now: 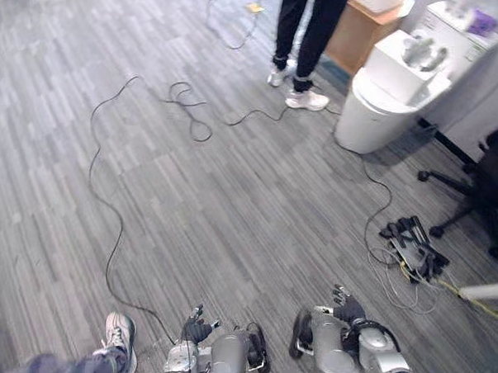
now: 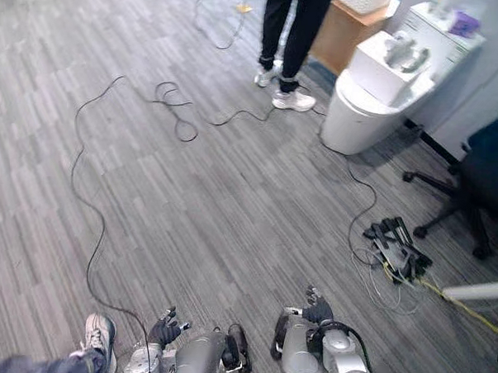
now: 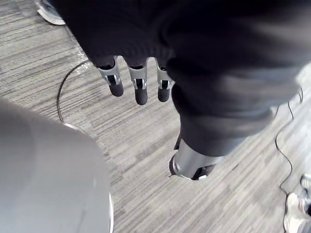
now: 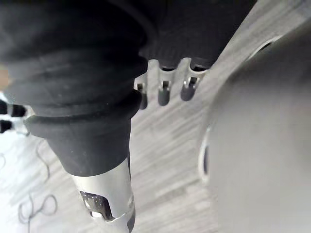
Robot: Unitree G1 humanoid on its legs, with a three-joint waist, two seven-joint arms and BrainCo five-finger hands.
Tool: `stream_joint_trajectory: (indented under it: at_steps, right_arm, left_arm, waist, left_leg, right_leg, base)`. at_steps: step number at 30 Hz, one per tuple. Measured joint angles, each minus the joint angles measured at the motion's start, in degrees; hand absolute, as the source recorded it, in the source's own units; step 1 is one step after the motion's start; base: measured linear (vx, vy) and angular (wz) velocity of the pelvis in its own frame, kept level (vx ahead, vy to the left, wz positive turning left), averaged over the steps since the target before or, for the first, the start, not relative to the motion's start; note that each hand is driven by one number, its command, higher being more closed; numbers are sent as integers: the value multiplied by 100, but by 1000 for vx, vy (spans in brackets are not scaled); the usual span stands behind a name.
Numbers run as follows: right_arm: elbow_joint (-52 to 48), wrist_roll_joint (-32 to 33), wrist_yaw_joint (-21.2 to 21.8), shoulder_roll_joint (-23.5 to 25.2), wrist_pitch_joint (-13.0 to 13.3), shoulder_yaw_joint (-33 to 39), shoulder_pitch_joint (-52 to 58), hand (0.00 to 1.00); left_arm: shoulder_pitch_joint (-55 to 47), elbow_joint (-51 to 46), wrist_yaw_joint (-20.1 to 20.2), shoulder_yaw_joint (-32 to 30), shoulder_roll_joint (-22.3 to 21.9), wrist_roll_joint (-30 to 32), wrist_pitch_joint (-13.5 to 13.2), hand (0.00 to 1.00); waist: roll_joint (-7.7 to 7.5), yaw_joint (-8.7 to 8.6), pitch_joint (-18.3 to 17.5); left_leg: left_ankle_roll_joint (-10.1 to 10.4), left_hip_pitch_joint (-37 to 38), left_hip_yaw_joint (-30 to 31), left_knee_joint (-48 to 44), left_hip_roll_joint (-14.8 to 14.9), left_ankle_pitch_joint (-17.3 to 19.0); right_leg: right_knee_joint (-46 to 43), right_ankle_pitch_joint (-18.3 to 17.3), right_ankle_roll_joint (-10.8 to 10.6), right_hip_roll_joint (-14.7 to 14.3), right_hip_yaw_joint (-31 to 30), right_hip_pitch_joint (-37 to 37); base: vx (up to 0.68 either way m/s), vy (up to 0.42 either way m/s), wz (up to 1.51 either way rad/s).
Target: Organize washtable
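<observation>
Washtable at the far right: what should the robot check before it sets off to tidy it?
1. Left robot hand empty, fingers relaxed: ok.
2. Right robot hand empty, fingers relaxed: ok.
3. Washtable within reach: not ok, it stands far across the floor.
4. Way clear: not ok, a person stands beside it and a power strip lies on the floor.
5. What needs tidying on it: cannot tell.
</observation>
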State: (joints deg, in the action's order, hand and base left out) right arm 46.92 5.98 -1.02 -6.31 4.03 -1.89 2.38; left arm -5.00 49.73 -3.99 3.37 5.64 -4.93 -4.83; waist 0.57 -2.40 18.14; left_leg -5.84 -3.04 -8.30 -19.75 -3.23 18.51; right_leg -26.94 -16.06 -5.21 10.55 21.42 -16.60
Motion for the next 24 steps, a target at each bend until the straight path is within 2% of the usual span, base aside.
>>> stream_joint_trajectory:
  at_steps: [1,2,3,4,5,6,7,8,9,11,13,14,15,16,17,18,19,20,21,22,23,24]
  right_arm:
    - [-43,38,-9,37,13,34,59,0]
    - [-84,40,-4,46,13,32,90,0]
    - [-195,44,-3,63,27,35,138,0]
    - [-306,45,9,37,48,30,187,0]
    - [-378,48,14,23,49,12,196,0]
    - [-390,58,8,34,50,8,199,0]
    - [-493,117,-11,123,56,-19,262,0]
    - [-569,199,-32,-9,18,-47,144,0]
    - [-523,259,-44,42,39,-37,107,0]
    - [-402,295,-72,145,29,-30,52,0]
    - [-287,290,-147,274,10,-24,-32,0]
    - [-276,280,-150,307,14,-21,-66,0]
    - [-279,263,-150,270,19,-16,-59,0]
    - [-236,238,-150,317,33,-24,-88,0]
    - [-246,236,-136,412,26,-39,-98,0]
    - [-249,231,-135,443,34,-39,-102,0]
    - [-186,211,-133,490,-3,-39,-100,0]
    - [-144,158,-129,502,-28,-41,-98,0]
    - [-99,16,-117,524,-46,-60,-86,0]
    - [-101,-83,-101,529,-39,-168,-90,0]
    - [-106,-149,-84,529,-39,-216,-100,0]
    - [-110,-226,-29,530,-41,-250,-70,0]
  left_arm:
    - [5,49,-2,0,1,2,0,0]
    - [10,87,2,5,4,27,4,0]
    - [46,212,5,3,1,80,15,0]
    - [94,266,5,-11,-20,100,30,0]
    - [88,293,8,-26,-47,100,66,0]
    - [111,314,11,-28,-48,100,73,0]
    - [147,263,19,-79,-30,90,128,0]
    - [207,125,0,-183,-125,72,140,0]
    - [270,15,11,-186,-130,64,121,0]
    - [268,-175,-1,-195,-130,49,118,0]
    - [264,-435,-2,-183,-97,37,49,0]
    - [252,-537,0,-173,-104,42,2,0]
    - [222,-544,-4,-173,-158,44,-17,0]
    - [231,-519,-15,-203,-200,51,-22,0]
    - [263,-510,-40,-309,-209,64,-1,0]
    - [258,-503,-46,-312,-202,69,-7,0]
    - [257,-476,-49,-394,-189,80,2,0]
    - [247,-447,-67,-441,-186,82,5,0]
    - [153,-399,-108,-563,-182,81,10,0]
    - [26,-348,-117,-722,-172,38,2,0]
    - [3,-341,-121,-780,-190,38,7,0]
    - [-23,-289,-120,-743,-188,40,37,0]
  waist:
    - [-21,-13,-10]
    - [-33,-34,-26]
    - [-32,-97,-28]
    - [-1,-125,-34]
    - [83,-125,-72]
    - [76,-134,-75]
    - [-22,-173,-134]
    - [246,-45,3]
    - [226,43,19]
    - [61,-21,116]
    - [-124,20,206]
    - [-147,41,177]
    - [-69,56,162]
    - [-108,79,122]
    - [-167,155,100]
    - [-168,202,101]
    - [-181,293,95]
    - [-185,338,95]
    - [-197,341,84]
    - [-179,356,44]
    - [-184,354,41]
    - [-227,315,20]
  left_leg:
    - [20,299,197,315,-92,-7]
    - [22,459,293,451,-123,-5]
    - [96,672,386,535,-116,84]
    - [311,750,472,425,-85,220]
    - [523,665,352,-9,43,340]
    - [523,549,254,-278,75,340]
    - [565,-77,-214,-1680,236,341]
    - [637,-706,-505,-2959,757,356]
    - [595,-931,-772,-3188,919,476]
    - [564,-1025,-929,-2761,912,516]
    - [589,-1293,-895,-1732,832,455]
    - [746,-1428,-848,-543,835,-125]
    - [695,-1433,-833,133,927,-939]
    - [118,-1353,-1015,177,859,-1617]
    - [111,-1404,-1056,146,718,-1555]
    - [47,-1432,-1058,84,701,-1498]
    - [-120,-1401,-1074,-122,669,-1276]
    - [-132,-1333,-1095,-239,665,-1146]
    - [-98,-1127,-1121,-418,665,-840]
    - [-58,-909,-1146,-431,682,-489]
    - [-3,-800,-1168,-435,688,-380]
    - [19,-551,-1182,-317,611,-229]
  right_leg:
    - [250,276,-6,-56,-135,-73]
    - [309,384,11,-64,-170,-68]
    - [249,492,116,-79,-197,-113]
    - [35,589,298,-146,-109,-263]
    - [7,667,465,-446,-80,-374]
    - [57,727,542,-541,-45,-391]
    - [800,1395,958,-885,-101,-175]
    - [1099,1450,1023,-1090,-110,79]
    - [1300,1426,981,-1094,-224,281]
    - [1588,1388,916,-829,-300,890]
    - [1658,1371,891,-409,-254,1426]
    - [1624,1255,601,-236,-230,1571]
    - [1626,1146,400,-275,-203,1663]
    - [1731,909,53,-118,-236,1833]
    - [1941,892,-1,-28,-303,1855]
    - [2028,966,-40,-66,-355,1883]
    - [2150,1118,-119,-74,-341,2075]
    - [2160,1130,-135,-55,-395,2173]
    - [2040,1121,-162,-15,-470,2342]
    - [1516,1052,-264,37,-604,2306]
    - [1087,1002,-319,104,-674,2174]
    - [-106,991,-310,319,-813,1739]
  base:
    - [329,51,122]
    - [425,24,128]
    - [490,-14,123]
    - [646,-21,114]
    - [452,-17,68]
    - [603,7,57]
    - [564,21,28]
    - [800,90,11]
    - [656,135,0]
    - [540,164,32]
    - [447,208,40]
    - [419,232,25]
    - [535,278,7]
    - [441,225,2]
    - [416,207,4]
    - [343,154,4]
    - [254,90,-4]
    - [283,112,-8]
    - [253,138,-29]
    - [225,161,-34]
    - [203,169,-34]
    - [188,160,-9]
